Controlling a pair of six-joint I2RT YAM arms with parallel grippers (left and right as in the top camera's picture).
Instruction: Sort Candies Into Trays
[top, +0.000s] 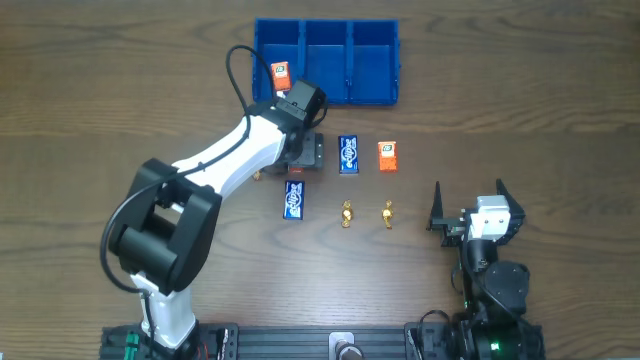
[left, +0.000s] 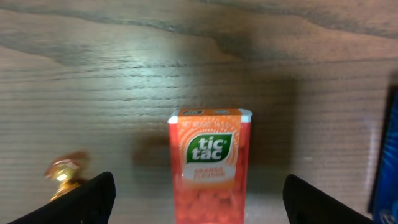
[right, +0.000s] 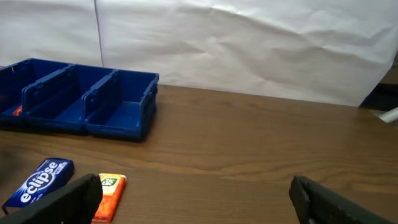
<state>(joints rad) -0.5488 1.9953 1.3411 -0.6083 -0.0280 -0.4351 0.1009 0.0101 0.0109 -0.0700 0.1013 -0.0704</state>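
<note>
An orange box (top: 281, 72) is laid in the left compartment of the blue tray (top: 370, 98), while two blue packs (top: 348, 154) (top: 294, 199), two more orange boxes (top: 387, 156) and three gold sweets (top: 347, 213) (top: 387, 212) are spread on the counter (top: 520, 100) nearby.

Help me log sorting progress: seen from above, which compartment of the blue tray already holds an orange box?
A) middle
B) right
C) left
C: in the top view the orange box lies inside the leftmost compartment of the blue tray.
</note>
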